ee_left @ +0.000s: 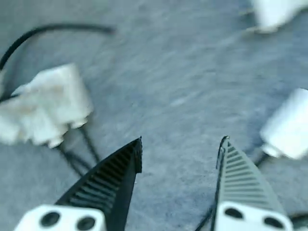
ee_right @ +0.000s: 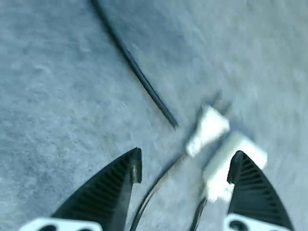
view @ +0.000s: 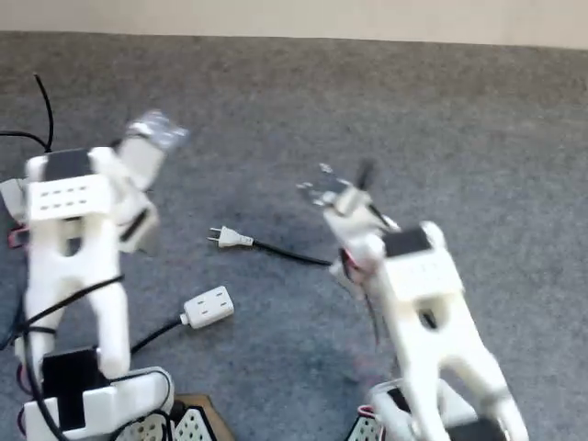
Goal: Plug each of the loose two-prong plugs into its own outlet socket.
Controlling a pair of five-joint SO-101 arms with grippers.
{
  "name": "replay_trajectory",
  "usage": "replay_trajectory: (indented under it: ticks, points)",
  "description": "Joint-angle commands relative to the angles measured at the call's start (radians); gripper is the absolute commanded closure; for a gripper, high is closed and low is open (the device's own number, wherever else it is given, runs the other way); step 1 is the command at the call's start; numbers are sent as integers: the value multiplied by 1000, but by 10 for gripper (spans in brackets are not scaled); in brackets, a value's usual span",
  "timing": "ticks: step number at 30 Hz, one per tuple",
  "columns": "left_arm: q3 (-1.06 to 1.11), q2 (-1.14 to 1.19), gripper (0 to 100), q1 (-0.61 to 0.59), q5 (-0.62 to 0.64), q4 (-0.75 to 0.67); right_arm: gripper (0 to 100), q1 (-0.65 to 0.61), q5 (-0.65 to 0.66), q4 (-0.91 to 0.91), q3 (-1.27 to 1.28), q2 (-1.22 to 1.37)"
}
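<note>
Step in hand, as judged: approach to the first pick. Nothing is grasped yet.

In the high view one two-prong plug (view: 230,238) is seen lying on the grey carpet (view: 441,110) left of centre. Its prongs are pointed left, and its black cord (view: 289,253) is led off right toward the arm at lower right. The outlet block (view: 209,306) is set below the plug, near but not touching, on its own cord. The plug is not seated.

Right gripper (ee_right: 185,166): jaws are spread wide with nothing between them. In its wrist view the plug and the block are seen just beyond the tips, right of centre.

Left gripper (ee_left: 180,147): likewise spread wide and empty, held over the carpet. The blurred white shapes at the edges of its view cannot be named with certainty.

Next move, as judged: the plug body is to be gripped with the prongs left free. The block is to be steadied by the other arm so that prongs and slots can be lined up.
</note>
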Motion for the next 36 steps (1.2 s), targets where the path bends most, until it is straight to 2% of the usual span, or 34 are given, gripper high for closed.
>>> replay_trajectory:
  ticks: [1, 5, 9, 13, 17, 23, 33, 36]
  points:
    - [-31, -27, 740, -157, -3, -55, 717, -91, 98, 45, -280, 246]
    - [48, -27, 740, -314, -169, -149, 717, -173, 178, 131, -552, 469]
    - [219, -27, 740, -447, -290, -341, 717, -217, 258, 180, -776, 601]
    - [389, -27, 740, -539, -373, -555, 717, -255, 282, 176, -866, 670]
    - [495, -27, 740, -581, -414, -686, 733, -332, 308, 170, -877, 705]
    - [526, -28, 740, -613, -422, -723, 745, -357, 362, 38, -776, 799]
    - [527, -28, 740, -615, -422, -724, 748, -361, 350, -42, -769, 906]
    - [527, -28, 740, -615, -420, -724, 749, -371, 308, -87, -766, 909]
